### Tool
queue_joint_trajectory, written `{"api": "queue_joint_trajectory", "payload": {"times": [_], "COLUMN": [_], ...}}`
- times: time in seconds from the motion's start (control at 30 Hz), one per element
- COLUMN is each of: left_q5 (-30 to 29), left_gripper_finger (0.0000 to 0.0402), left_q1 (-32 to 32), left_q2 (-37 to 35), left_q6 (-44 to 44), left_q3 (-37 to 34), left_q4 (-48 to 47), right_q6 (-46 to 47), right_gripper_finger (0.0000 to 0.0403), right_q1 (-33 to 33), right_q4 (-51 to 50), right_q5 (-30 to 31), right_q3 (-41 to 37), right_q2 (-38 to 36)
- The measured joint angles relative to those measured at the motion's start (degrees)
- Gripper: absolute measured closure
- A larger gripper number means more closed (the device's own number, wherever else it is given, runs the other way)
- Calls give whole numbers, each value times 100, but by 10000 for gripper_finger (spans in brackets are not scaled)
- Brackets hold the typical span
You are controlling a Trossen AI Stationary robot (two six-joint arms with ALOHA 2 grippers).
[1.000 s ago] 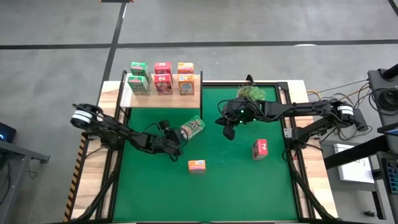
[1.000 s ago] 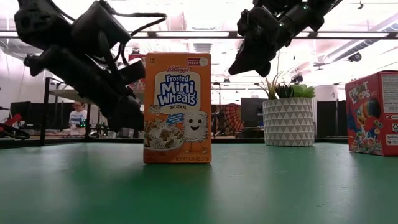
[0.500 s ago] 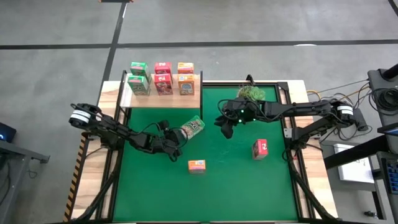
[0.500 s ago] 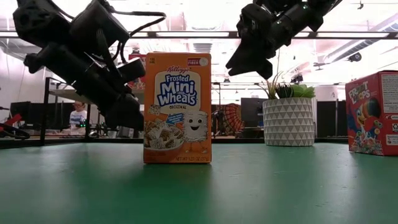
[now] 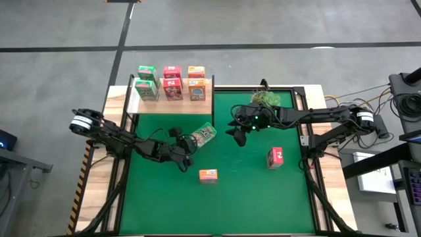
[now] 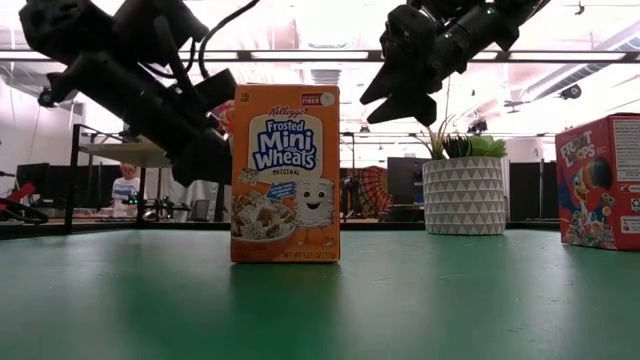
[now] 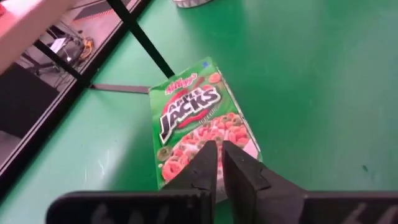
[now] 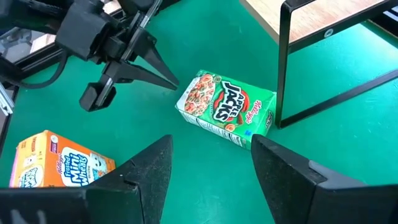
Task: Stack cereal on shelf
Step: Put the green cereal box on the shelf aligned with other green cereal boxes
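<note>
A green cereal box point(image 5: 205, 133) lies flat on the green table, printed front up, just in front of the shelf point(image 5: 171, 107). Six cereal boxes stand on the shelf top. My left gripper point(image 7: 219, 149) is shut, its tips hovering over the green box's point(image 7: 193, 118) near end; in the right wrist view a small gap shows between the tips point(image 8: 174, 84) and the box point(image 8: 227, 106). My right gripper point(image 8: 211, 174) hangs open above the table, right of the green box. An orange box point(image 5: 208, 174) and a pink box point(image 5: 275, 157) stand upright on the table.
A potted plant point(image 5: 265, 99) stands at the table's far side, right of the shelf. The shelf's dark metal upright point(image 8: 283, 62) stands right beside the green box. Green table surface lies free along the near edge, in front of the orange box point(image 6: 285, 172).
My right gripper has opened, its fingertips spreading apart in the low view, and has drifted slightly toward the green box. My left gripper has risen a little. The green box has stayed where it lay.
</note>
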Motion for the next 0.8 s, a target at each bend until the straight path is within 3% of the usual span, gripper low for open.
{"api": "queue_joint_trajectory", "payload": {"times": [0.8], "left_q5": [-269], "left_gripper_finger": [402], "left_q1": [-30], "left_q2": [512], "left_q6": [-604], "left_q3": [-90], "left_q4": [33], "right_q6": [-214], "right_gripper_finger": [195], "right_q1": [0], "right_q4": [-2], "right_q5": [0], "right_q3": [0], "right_q2": [0]}}
